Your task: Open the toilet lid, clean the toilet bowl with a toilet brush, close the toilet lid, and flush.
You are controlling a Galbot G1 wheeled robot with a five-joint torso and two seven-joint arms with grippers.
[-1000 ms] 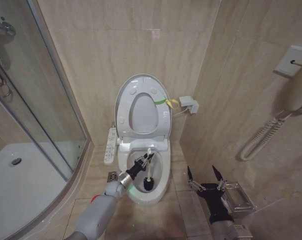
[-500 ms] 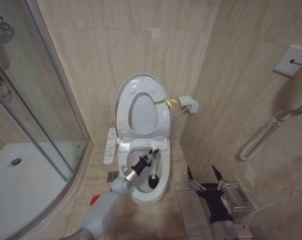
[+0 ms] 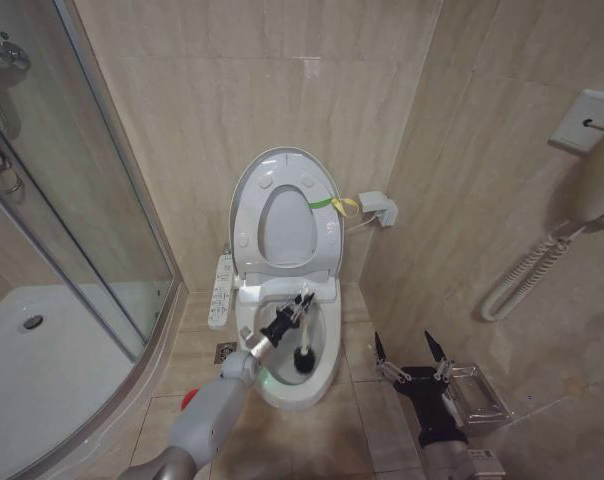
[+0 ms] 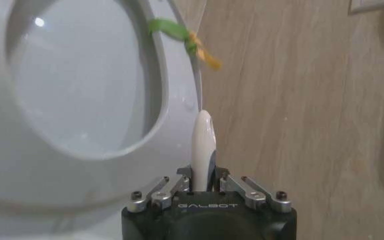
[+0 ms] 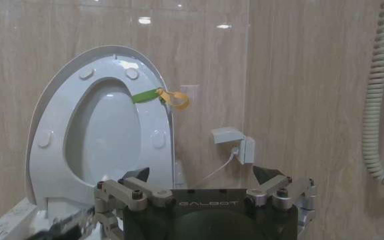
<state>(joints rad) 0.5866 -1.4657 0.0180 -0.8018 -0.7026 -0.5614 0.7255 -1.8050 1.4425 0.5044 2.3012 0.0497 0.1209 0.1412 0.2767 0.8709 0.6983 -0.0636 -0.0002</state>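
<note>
The left arm reaches up from the lower left of the head view, stretched forward over the toilet bowl (image 3: 327, 362), and the left gripper (image 3: 290, 318) hangs right above the open basin. Its fingers are clamped on the thin white handle of the toilet brush (image 3: 303, 352); in the left wrist view that handle (image 4: 203, 145) pokes out between the closed pads, pointing toward the raised seat. The black bristle head sits down inside the bowl, toward its right side, with the handle slanting up and back to the gripper.

The toilet lid (image 3: 282, 160) stands upright against the back wall with the ring seat (image 3: 250, 222) lifted against it, a yellow-green band (image 3: 322, 203) tied at its right edge. The same band shows in the right wrist view (image 5: 145, 96), knotted with a yellow loop.

On the right, the right gripper (image 3: 411, 356) waits low over the floor tiles, well apart from the bowl, fingers spread wide and holding nothing. Just beside it a metal rack (image 3: 479, 395) is fixed to the right wall.

A white button strip (image 3: 221, 290) runs along the bowl's left side. A small white box (image 3: 378, 208) is fixed to the wall right of the lid, a glass shower door (image 3: 72, 220) closes off the left, and a coiled cord (image 3: 527, 270) hangs on the right wall.
</note>
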